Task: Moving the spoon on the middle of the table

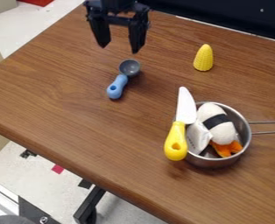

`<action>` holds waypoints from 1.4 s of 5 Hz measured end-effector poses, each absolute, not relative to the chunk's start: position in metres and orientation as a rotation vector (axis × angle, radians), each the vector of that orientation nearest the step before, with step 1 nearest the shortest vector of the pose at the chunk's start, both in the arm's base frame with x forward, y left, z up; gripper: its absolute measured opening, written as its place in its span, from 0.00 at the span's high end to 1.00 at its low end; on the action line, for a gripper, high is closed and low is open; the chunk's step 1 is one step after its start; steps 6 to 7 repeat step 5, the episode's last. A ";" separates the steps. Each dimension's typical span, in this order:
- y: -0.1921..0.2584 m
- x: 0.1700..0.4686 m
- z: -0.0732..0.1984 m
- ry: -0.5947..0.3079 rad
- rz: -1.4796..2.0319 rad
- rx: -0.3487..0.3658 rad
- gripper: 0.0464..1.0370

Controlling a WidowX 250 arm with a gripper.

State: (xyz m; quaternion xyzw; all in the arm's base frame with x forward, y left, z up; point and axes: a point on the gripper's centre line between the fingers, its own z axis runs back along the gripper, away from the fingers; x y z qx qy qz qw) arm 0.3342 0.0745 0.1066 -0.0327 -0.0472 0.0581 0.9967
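My gripper (120, 49) hangs over the upper left part of the table (75, 105), its two fingers spread apart with nothing between them. Just below it in the view lies the spoon (123, 78), a scoop with a round grey bowl and a light blue handle. The bowl points up toward the gripper, and the handle slants down and to the left. Gripper and spoon are apart.
A metal pot (213, 162) at the right holds a white plush item with a black band and something orange. A yellow-handled knife (176, 139) leans on its left rim. Yellow toy corn (203, 58) stands at the upper right.
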 end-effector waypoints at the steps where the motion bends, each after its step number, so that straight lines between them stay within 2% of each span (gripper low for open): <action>1: 0.056 0.341 0.109 -0.102 0.075 -0.058 0.04; 2: 0.036 0.329 0.094 -0.049 0.026 -0.067 0.04; 4: 0.008 0.282 0.104 -0.033 -0.072 -0.060 0.04; 5: -0.005 0.270 0.114 -0.040 -0.107 -0.068 0.04; 7: -0.005 0.270 0.114 -0.040 -0.107 -0.068 0.04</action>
